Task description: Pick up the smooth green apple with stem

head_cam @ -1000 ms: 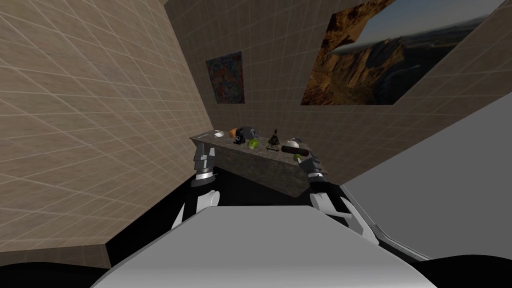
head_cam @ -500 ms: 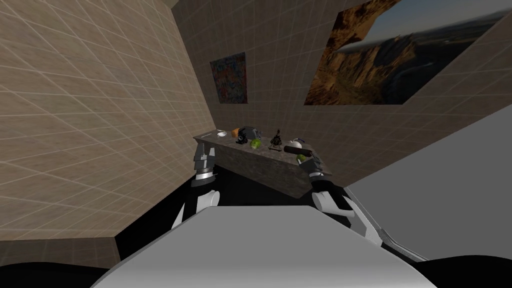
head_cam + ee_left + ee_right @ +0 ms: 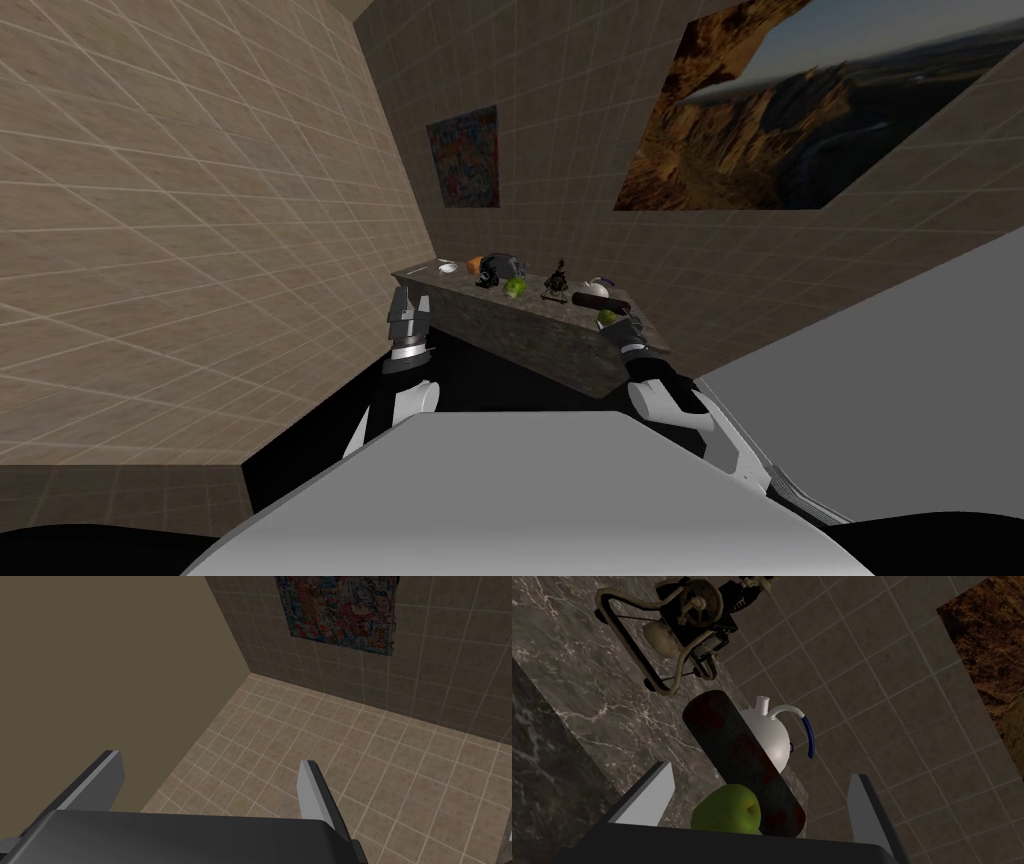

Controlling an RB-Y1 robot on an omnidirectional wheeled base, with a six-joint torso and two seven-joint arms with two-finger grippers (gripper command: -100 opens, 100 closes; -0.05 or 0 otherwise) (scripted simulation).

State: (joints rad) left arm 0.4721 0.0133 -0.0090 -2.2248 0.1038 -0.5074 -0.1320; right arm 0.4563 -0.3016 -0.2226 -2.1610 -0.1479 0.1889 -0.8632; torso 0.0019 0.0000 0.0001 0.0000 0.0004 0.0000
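The smooth green apple (image 3: 728,810) with a short stem lies on the dark marbled counter (image 3: 587,706), low between the fingers of my right gripper (image 3: 762,796), which is open and not touching it. In the head view the apple (image 3: 606,317) sits near the counter's right end, just above my right gripper (image 3: 625,332). A dark cylinder (image 3: 739,761) lies right against the apple. My left gripper (image 3: 210,783) is open with nothing between its fingers, held at the counter's left end (image 3: 405,310).
On the counter stand a white teapot with a blue-tipped handle (image 3: 774,736), a dark machine in a tube frame (image 3: 682,631), a second green item (image 3: 515,287), a dark object (image 3: 497,268) and a white bowl (image 3: 447,267). Tiled walls close in behind and left.
The whole head view has shifted slightly right and the counter sits a little farther right: my own move. My right gripper has crept toward the apple at the counter's end.
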